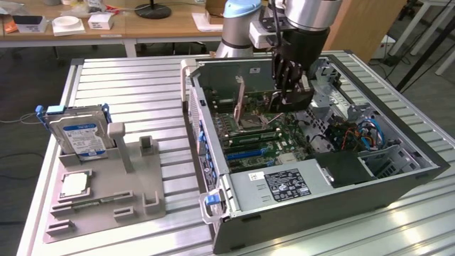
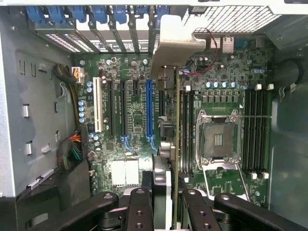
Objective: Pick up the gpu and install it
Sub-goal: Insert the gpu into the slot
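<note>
Black-topped gpu [image 1: 299, 100] hangs edge-down inside the computer case [image 1: 398, 176], upper centre of the exterior view, with your gripper [image 1: 290, 80] closed narrowly on it. The wrist view adds alignment: the card sits close beside the blue slot [image 2: 149, 113]. If its edge is off a slot, pressing could gouge the motherboard [image 2: 130, 163]. Height above the board reads better from the exterior view.

Colours: motherboard [image 2: 134, 115] green, with one blue slot [image 2: 149, 113] and one white slot [image 2: 98, 111]; gpu [image 2: 169, 53] pale metal bracket, dark board edge; gripper [image 1: 291, 98] black; hard drive [image 1: 80, 136] blue-and-white label, blue rails; fixture tray [image 1: 106, 205] plain grey.
</note>
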Robot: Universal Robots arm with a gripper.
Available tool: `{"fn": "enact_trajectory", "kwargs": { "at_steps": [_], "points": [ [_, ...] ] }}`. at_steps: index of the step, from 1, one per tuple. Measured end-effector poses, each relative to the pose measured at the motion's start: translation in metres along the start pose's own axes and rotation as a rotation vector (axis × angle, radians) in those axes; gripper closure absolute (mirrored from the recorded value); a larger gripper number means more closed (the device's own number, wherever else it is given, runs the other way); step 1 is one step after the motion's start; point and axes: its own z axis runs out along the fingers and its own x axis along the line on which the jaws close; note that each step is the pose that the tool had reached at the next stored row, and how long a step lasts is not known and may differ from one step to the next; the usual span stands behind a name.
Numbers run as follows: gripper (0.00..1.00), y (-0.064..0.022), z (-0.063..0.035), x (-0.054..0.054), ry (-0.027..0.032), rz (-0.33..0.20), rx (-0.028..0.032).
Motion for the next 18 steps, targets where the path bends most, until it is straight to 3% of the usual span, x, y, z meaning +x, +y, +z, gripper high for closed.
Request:
{"fn": "enact_trajectory", "kwargs": {
  "at_steps": [3, 18],
  "points": [
    [0.72, 0.0016, 0.0025, 0.001, -0.0003, 0.0, 0.0068],
    [0.72, 0.0071, 0.0162, 0.002, -0.0003, 0.0, 0.0092]
  ]
}}
